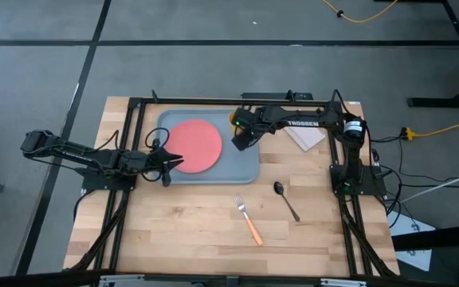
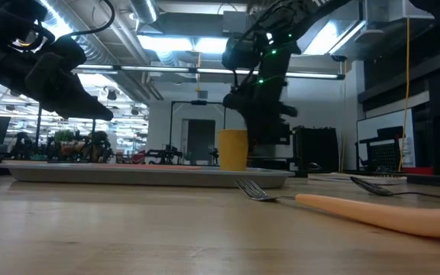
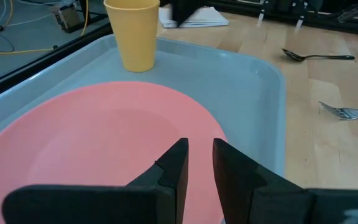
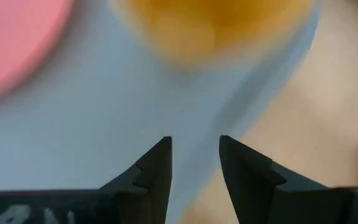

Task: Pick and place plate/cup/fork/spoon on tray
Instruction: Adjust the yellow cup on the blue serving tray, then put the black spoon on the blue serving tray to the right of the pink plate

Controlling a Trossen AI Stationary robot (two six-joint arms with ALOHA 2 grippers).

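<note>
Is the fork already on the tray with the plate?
No: the fork lies on the bare wooden table, apart from the tray, which holds only the plate and the cup.

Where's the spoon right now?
In the high view the spoon lies on the bare table, off the tray, right of the fork.

Robotics lab or workshop

A butcher-block table (image 1: 190, 231) in a black metal frame (image 1: 134, 108) is seen, with ceiling strip lights (image 2: 166, 42), exposed ducts and loose yellow cables (image 1: 365, 16).

Both end effectors hover low — left (image 1: 168, 162), right (image 1: 240, 144) — fingers slightly parted.
</note>
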